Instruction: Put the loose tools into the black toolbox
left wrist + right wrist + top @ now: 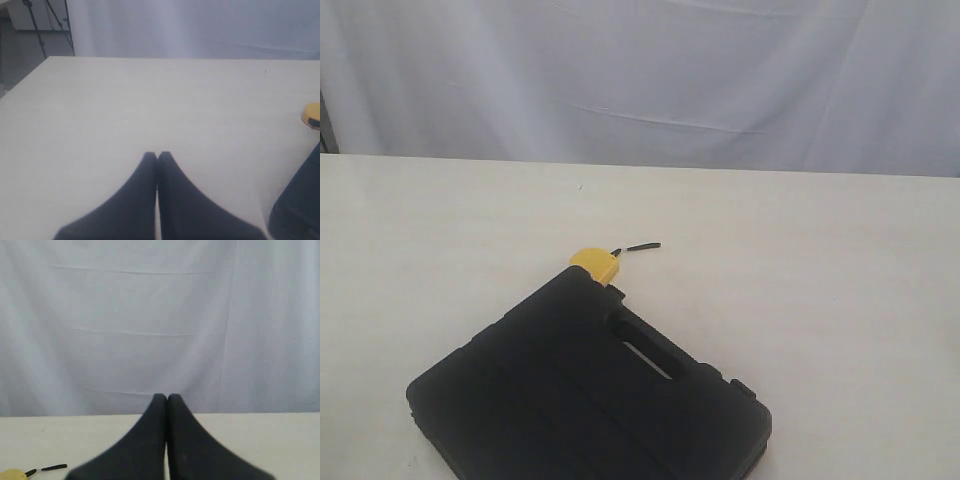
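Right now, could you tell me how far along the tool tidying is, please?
Done: nothing visible; the black toolbox is shut, contents hidden. In hand: nothing; the left fingers and right fingers are closed and empty. Left: the yellow tape measure lies outside, beside one corner.

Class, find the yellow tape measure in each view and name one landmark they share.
Exterior view: tape measure mid-picture, just behind the black toolbox.
Left wrist view: at the right edge.
Right wrist view: bottom-left corner.
Shared landmark: white curtain behind the table.
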{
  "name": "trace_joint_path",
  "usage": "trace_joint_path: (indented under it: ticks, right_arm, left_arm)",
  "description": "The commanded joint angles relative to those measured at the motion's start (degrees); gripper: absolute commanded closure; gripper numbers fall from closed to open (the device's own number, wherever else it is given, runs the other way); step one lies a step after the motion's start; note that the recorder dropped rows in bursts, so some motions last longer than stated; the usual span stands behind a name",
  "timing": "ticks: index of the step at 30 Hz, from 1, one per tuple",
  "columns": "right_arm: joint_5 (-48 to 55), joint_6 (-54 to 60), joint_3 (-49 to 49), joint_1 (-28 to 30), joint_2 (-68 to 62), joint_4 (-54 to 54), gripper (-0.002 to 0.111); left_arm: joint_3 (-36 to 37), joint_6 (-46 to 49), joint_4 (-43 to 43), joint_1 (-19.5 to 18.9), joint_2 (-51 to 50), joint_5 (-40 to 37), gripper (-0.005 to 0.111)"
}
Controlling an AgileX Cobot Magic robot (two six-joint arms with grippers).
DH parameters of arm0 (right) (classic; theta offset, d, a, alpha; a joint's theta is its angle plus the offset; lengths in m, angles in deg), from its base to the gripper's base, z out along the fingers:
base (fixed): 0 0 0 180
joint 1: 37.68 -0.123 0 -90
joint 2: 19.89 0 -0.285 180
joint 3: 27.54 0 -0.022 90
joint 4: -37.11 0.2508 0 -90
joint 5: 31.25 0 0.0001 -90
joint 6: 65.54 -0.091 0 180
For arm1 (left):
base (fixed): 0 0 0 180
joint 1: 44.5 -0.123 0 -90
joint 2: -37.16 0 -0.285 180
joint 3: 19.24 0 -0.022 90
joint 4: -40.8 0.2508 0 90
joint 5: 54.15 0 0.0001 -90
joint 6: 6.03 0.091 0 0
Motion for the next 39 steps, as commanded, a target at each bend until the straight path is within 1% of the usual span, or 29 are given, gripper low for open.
trace_joint_path:
  ticks: [1,2,3,4,5,6,7,8,9,10,13,14,19,30,35,39]
  right_arm:
    - [0.2,0.6,2.3,0.3,1.1,-0.3,0.109]
    - [1.2,1.9,2.6,0.3,2.0,2.6,0.109]
    - [2.2,7.1,2.7,0.3,3.0,7.8,0.109]
    - [4.1,22.0,2.7,0.3,4.5,21.7,0.109]
    - [5.0,29.7,2.5,0.3,5.0,30.1,0.109]
    - [6.3,49.9,2.5,0.3,6.2,46.5,0.109]
    - [6.7,57.3,2.5,0.3,6.6,52.2,0.109]
    - [7.0,70.4,2.5,0.3,7.4,63.7,0.109]
    - [7.0,74.0,2.5,0.3,7.6,66.6,0.109]
    - [7.0,75.8,2.5,0.3,7.9,69.5,0.109]
    - [7.0,76.1,2.5,0.5,9.0,72.2,0.109]
    - [7.0,77.0,2.5,1.4,10.5,73.7,0.109]
    - [7.1,88.1,2.9,3.6,11.9,82.9,0.109]
    - [3.6,88.8,7.1,3.6,11.9,85.4,0.109]
    - [2.9,95.2,7.5,3.6,11.9,90.0,0.109]
    - [2.9,95.9,7.5,3.6,11.9,90.6,0.109]
  left_arm:
    - [0.1,-0.1,0.0,0.3,0.1,0.6,0.107]
    - [0.1,-0.1,0.0,0.3,0.1,0.6,0.107]
    - [0.1,-0.1,0.0,0.3,0.1,0.6,0.107]
    - [0.1,-0.1,0.0,0.3,0.1,0.6,0.107]
    - [0.1,-0.1,0.0,0.3,0.1,0.6,0.107]
    - [0.1,-0.1,0.0,0.3,0.1,0.6,0.107]
    - [0.1,-0.1,0.0,0.3,0.1,0.6,0.107]
    - [0.1,-0.1,0.0,0.3,0.1,0.6,0.107]
    - [0.1,-0.1,0.0,0.3,0.1,0.6,0.107]
    - [0.1,-0.1,0.0,0.3,0.1,0.6,0.107]
    - [0.1,-0.1,0.0,0.3,0.1,0.6,0.107]
    - [0.1,-0.1,0.0,0.3,0.1,0.6,0.107]
    - [0.1,-0.1,0.0,0.3,0.1,0.6,0.107]
    - [0.1,-0.1,0.0,0.3,0.1,0.6,0.107]
    - [0.1,-0.1,0.0,0.3,0.1,0.6,0.107]
    - [0.1,-0.1,0.0,0.3,0.1,0.6,0.107]
